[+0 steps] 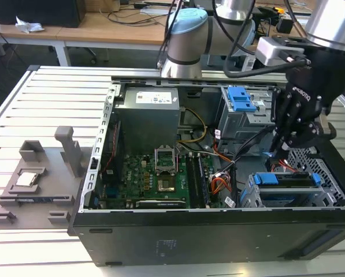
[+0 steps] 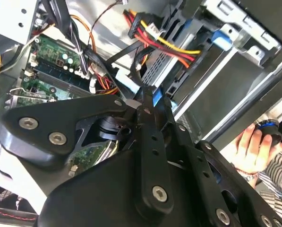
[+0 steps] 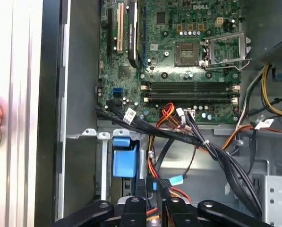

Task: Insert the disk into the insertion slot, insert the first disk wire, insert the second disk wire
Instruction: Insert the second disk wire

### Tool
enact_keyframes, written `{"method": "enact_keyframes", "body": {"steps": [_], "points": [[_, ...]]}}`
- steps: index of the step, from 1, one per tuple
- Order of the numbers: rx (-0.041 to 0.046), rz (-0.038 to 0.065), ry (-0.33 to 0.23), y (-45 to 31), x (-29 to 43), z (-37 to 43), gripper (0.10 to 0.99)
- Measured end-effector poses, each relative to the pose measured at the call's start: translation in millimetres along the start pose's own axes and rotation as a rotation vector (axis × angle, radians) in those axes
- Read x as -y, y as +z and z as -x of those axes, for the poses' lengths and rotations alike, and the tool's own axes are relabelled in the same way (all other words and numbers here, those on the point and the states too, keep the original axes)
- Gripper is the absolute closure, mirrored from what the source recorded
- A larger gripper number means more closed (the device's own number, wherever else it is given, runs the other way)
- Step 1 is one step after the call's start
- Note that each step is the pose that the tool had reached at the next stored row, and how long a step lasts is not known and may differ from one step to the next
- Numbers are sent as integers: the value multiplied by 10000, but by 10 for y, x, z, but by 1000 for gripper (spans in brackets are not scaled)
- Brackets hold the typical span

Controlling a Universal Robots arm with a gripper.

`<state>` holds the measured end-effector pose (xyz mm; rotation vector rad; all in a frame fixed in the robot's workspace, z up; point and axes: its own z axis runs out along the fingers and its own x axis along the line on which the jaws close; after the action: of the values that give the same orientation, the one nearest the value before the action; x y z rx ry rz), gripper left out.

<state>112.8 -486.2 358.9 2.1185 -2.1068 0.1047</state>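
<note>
Silver rectangular hard drive in bright blue plastic carrier (image 1: 288, 180), seated in wide bay of low grey perforated cage (image 1: 250, 199), exterior view's near right, inside open black computer case (image 1: 189, 242) on slatted bench (image 1: 45, 86), black gripper (image 1: 278, 151) just above cage's far edge, open or closed cannot be told.

A slatted metal table (image 1: 45, 98) fronts wooden desks (image 1: 103, 29).
</note>
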Motion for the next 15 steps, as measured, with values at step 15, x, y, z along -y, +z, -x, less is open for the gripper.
{"method": "enact_keyframes", "body": {"steps": [15], "points": [[-1072,-86,-609,156,-42,184,847]]}}
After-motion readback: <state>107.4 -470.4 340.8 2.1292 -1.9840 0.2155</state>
